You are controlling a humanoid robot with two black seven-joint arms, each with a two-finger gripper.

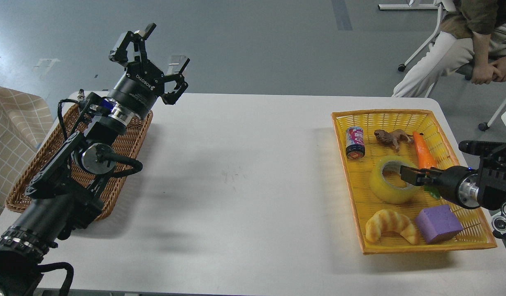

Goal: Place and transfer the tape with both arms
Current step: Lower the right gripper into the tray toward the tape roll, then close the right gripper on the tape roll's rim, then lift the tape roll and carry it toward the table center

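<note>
At right end effector (406, 172): tape (391, 183).

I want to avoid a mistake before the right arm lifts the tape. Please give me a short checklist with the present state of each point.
1. Tape lies in the yellow tray: ok.
2. Right gripper is at the tape's rim: ok.
3. Right fingers are closed firmly on the tape: cannot tell, they are seen end-on.
4. Neighbours are apart from the tape: not ok; the carrot lies right beside the gripper, while the croissant and the can are apart.
5. Left gripper is open and raised, ready to receive: ok.
6. Brown basket is free: cannot tell, the left arm covers much of it.
</note>
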